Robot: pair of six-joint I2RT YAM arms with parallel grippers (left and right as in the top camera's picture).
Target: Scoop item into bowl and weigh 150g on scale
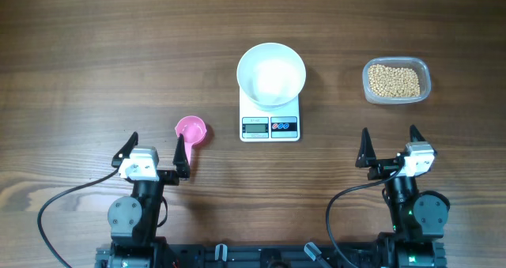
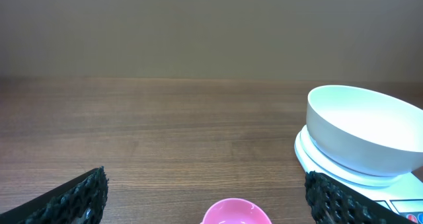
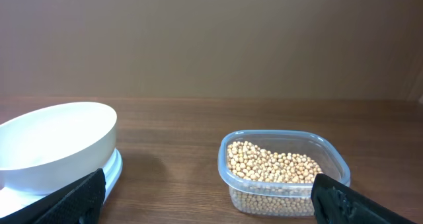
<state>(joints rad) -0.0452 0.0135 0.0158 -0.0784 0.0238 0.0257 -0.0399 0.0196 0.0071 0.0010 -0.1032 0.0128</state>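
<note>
An empty white bowl [image 1: 271, 74] [image 2: 365, 137] [image 3: 56, 146] sits on the white scale [image 1: 270, 118] [image 2: 360, 179] [image 3: 114, 168] at the table's centre. Tan-yellow beans [image 1: 394, 81] [image 3: 271, 166] fill a clear plastic tub [image 1: 397, 81] [image 3: 283, 178] at the right. A small pink scoop [image 1: 191, 130] [image 2: 235, 213] lies left of the scale. My left gripper [image 1: 156, 152] [image 2: 205, 201] stands open just in front of the scoop, nothing between its fingers. My right gripper [image 1: 390, 145] [image 3: 208, 201] is open near the front edge, facing the tub, holding nothing.
Dark wood table [image 1: 95, 54] stretches wide to the far left and between scale and tub. Black cables [image 1: 55, 201] trail from both arm bases at the front edge.
</note>
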